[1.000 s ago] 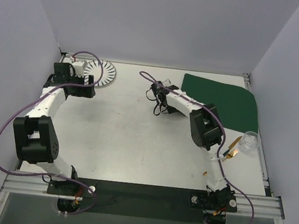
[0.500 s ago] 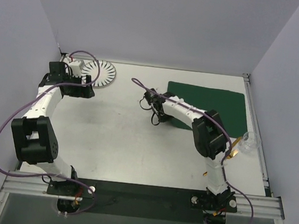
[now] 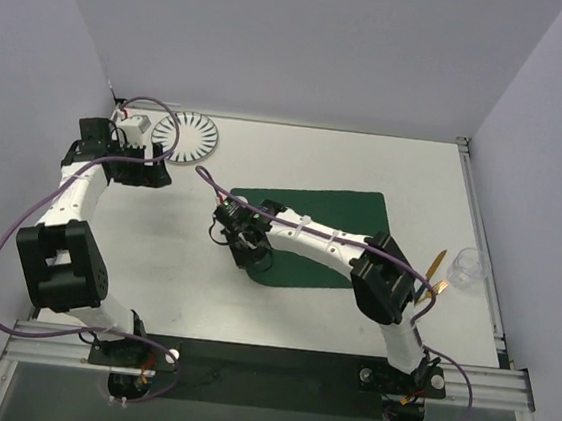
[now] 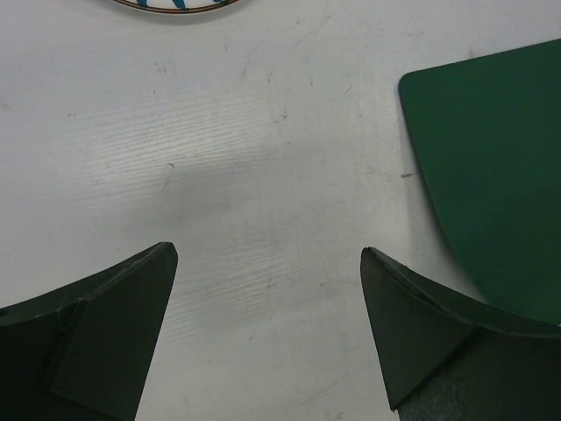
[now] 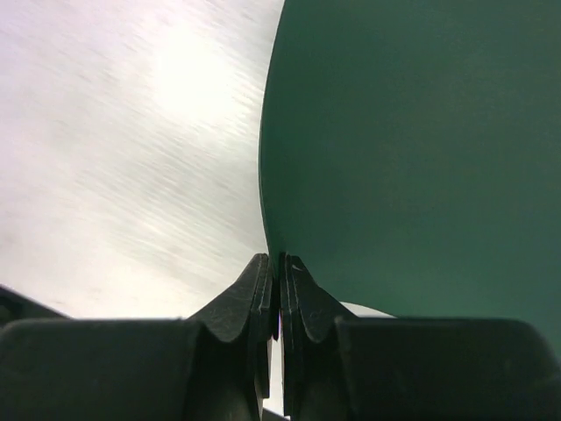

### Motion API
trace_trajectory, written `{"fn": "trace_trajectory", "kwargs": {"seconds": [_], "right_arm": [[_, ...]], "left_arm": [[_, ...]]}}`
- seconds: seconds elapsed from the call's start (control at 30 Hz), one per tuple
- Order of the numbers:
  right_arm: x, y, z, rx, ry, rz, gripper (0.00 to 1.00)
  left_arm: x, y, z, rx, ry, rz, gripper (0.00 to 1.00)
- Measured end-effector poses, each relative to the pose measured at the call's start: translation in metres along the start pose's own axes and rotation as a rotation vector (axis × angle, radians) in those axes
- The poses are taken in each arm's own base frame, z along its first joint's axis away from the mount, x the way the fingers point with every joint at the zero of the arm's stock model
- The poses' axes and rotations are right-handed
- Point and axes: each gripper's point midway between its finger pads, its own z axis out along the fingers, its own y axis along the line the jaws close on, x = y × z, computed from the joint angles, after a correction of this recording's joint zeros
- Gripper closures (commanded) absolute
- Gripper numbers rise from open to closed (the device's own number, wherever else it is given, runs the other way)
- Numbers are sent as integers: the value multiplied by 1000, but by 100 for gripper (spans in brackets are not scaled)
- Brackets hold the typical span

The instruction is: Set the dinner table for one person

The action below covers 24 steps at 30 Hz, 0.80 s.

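At bench centre, I am seeing the right end effector pinching the green placemat edge, fully closed. The left end effector is hovering wide open near the plate.

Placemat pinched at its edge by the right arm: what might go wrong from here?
1. The right end effector holds the dark green placemat only by its thin edge, so the mat could slip free or fold if pulled.
2. The clear glass and gold cutlery lie near the right rim of the dinner table, close to the right arm's elbow. A wide swing might knock them.
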Motion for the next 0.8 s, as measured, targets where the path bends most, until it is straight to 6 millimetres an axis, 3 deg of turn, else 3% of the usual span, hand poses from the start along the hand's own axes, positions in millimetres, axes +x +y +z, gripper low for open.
{"fn": "trace_trajectory", "kwargs": {"seconds": [0.07, 0.2, 0.4, 0.57, 0.73, 0.8], "right_arm": [[-10, 23, 6, -51, -4, 48, 100], [-29, 48, 15, -122, -25, 146, 100], [-47, 61, 13, -172, -72, 181, 100], [-44, 66, 12, -193, -71, 109, 100], [-25, 93, 7, -271, -36, -21, 100], [-19, 101, 6, -293, -23, -42, 74]], "left_arm": [[0, 3, -2, -4, -1, -5, 3], [2, 12, -6, -11, -6, -15, 3], [7, 20, -9, -18, -1, -21, 3], [14, 22, -9, -16, 15, -18, 3], [14, 23, -9, -15, 13, -18, 3], [14, 22, -9, -10, 11, -18, 3]]}}
